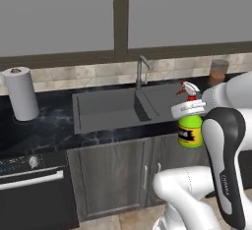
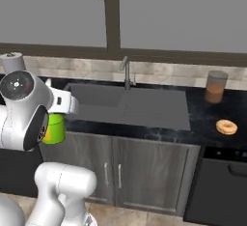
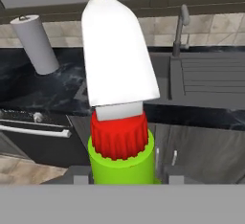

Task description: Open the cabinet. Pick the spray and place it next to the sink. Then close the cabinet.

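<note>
Holding the spray point(image 1: 191, 129) upright, the pincer point(image 1: 189, 110) hangs off the sink point(image 1: 113, 107) counter's front edge.

Both base views look forward and down from behind the arm, sharing the dark grey recessed sink point(image 1: 110, 108) point(image 2: 130, 105). The hand view sits very near the lime-green spray bottle point(image 3: 122, 158), facing the black marbled surface point(image 3: 52, 91).

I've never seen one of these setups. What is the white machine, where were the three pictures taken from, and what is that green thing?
The white machine is a robot arm on a driving base, in a rendered kitchen. Two pictures come from cameras behind the arm, left and right; the third looks along its hand. Its pincer is shut on the spray, a green bottle with a red-and-white trigger head, held upright in front of the counter. On the counter: the sink with its faucet, a paper towel roll, a brown jar and a doughnut.
</note>
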You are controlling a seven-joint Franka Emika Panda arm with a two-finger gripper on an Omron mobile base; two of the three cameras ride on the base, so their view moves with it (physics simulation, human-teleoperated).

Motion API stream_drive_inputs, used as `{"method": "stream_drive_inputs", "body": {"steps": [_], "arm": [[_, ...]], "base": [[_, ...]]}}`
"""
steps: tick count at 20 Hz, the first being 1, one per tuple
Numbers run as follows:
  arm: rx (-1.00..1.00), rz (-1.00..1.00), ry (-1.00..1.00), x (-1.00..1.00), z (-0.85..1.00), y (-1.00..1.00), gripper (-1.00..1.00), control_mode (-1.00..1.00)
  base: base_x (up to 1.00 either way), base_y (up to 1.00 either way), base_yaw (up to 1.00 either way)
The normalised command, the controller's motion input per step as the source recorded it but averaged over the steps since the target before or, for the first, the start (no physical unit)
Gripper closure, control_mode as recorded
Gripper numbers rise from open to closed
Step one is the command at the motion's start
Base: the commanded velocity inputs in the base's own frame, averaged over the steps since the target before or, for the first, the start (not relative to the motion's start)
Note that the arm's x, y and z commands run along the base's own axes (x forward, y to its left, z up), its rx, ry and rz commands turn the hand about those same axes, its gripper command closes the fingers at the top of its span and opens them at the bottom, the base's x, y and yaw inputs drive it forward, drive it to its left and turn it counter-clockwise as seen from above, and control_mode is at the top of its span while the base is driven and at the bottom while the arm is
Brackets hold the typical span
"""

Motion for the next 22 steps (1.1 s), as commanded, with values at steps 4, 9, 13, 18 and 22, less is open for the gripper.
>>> {"method": "stream_drive_inputs", "body": {"steps": [4, 9, 13, 18, 22], "arm": [[0.0, 0.0, 0.0, 0.0, 0.0, 0.0, 1.0, 1.0], [0.0, 0.0, 0.0, 0.0, 0.0, 0.0, 1.0, 1.0], [0.0, 0.0, 0.0, 0.0, 0.0, 0.0, 1.0, 1.0], [0.0, 0.0, 0.0, 0.0, 0.0, 0.0, 1.0, 1.0], [0.0, 0.0, 0.0, 0.0, 0.0, 0.0, 1.0, 1.0]], "base": [[0.32, 0.5, -0.19], [0.34, 0.62, -0.13], [0.53, 0.55, -0.11], [0.68, 0.39, -0.08], [0.48, 0.63, -0.11]]}}
